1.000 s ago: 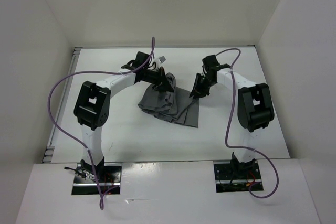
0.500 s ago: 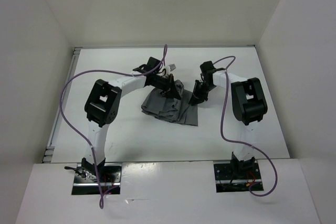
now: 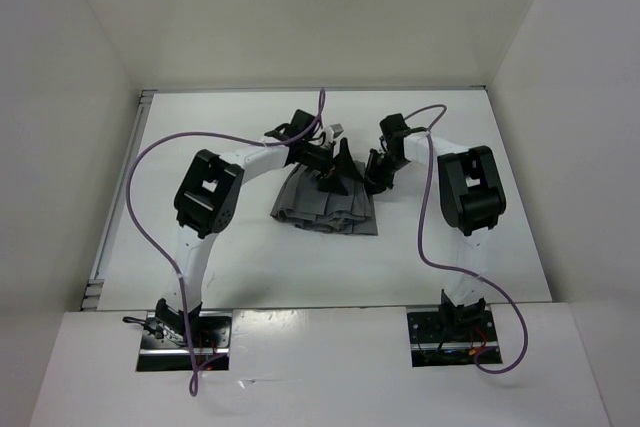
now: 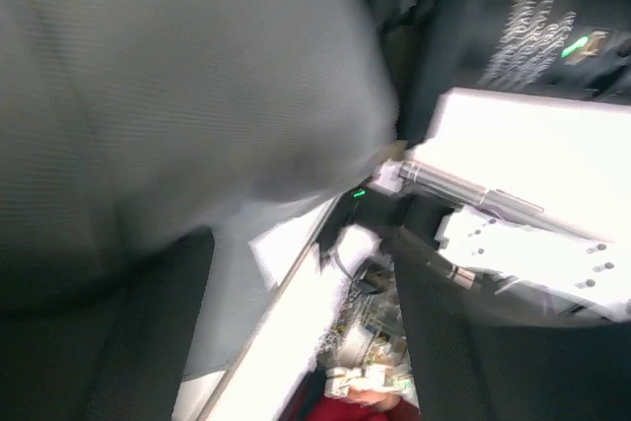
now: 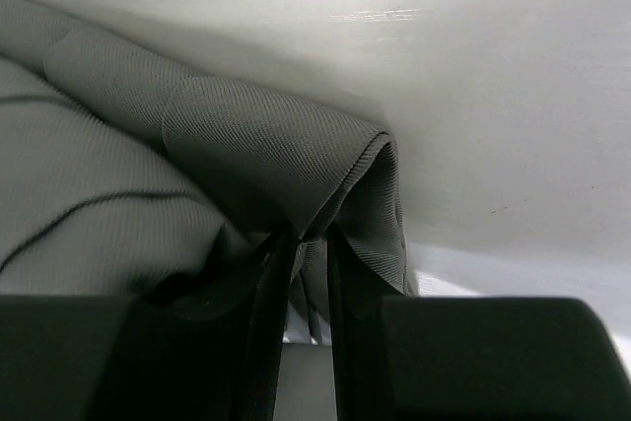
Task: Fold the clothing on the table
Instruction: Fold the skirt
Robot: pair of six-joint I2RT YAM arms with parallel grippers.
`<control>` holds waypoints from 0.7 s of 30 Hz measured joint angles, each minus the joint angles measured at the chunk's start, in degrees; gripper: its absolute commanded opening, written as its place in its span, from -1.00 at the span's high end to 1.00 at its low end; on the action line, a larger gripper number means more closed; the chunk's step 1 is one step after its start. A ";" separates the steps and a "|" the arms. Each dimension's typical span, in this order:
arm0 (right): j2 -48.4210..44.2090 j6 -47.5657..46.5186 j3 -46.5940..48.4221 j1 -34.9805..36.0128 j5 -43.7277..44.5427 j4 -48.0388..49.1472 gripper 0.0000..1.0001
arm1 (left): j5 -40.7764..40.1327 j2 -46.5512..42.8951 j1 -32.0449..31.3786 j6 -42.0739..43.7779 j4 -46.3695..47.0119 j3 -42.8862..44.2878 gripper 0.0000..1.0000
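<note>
The clothing [image 3: 325, 205] is a grey pleated skirt, bunched into a compact heap in the middle of the white table [image 3: 240, 257]. My left gripper [image 3: 338, 169] hovers over the heap's far edge. In the left wrist view the picture is blurred; the left gripper [image 4: 296, 313] has its jaws wide apart with nothing between them, and the grey cloth [image 4: 177, 76] lies off to the upper left. My right gripper [image 3: 375, 172] is at the heap's far right corner. In the right wrist view the right gripper [image 5: 306, 253] has its narrow jaws slightly open at a fold of the skirt [image 5: 246, 135].
White walls enclose the table on the left, back and right. Purple cables loop from both arms. The two grippers are close together over the skirt's far edge. The right arm's links [image 4: 513, 234] fill the right side of the left wrist view.
My left arm swung right, carrying the skirt's left part over the rest, then opened its jaws and let go. The right gripper moved down slightly, its jaws still slightly open.
</note>
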 measured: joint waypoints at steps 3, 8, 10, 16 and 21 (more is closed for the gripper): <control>-0.02 0.04 0.00 -0.24 0.13 0.02 0.48 | 0.70 0.22 -0.33 -3.15 1.33 2.10 -0.79; -2.16 0.72 -0.02 -1.20 6.25 -0.59 0.51 | 1.62 -1.33 -0.37 -7.50 5.11 6.86 -0.79; -4.87 1.14 -0.02 -2.49 11.45 -2.16 0.51 | 1.53 -3.87 0.22 -7.30 4.90 6.93 -0.76; -17.16 0.79 2.47 -4.96 22.71 -7.48 0.46 | -3.52 -15.58 7.76 -0.66 0.13 4.92 -0.05; -20.39 -0.66 6.21 -3.63 16.83 -6.93 0.41 | -13.60 -23.37 14.60 6.08 -2.08 -4.66 0.45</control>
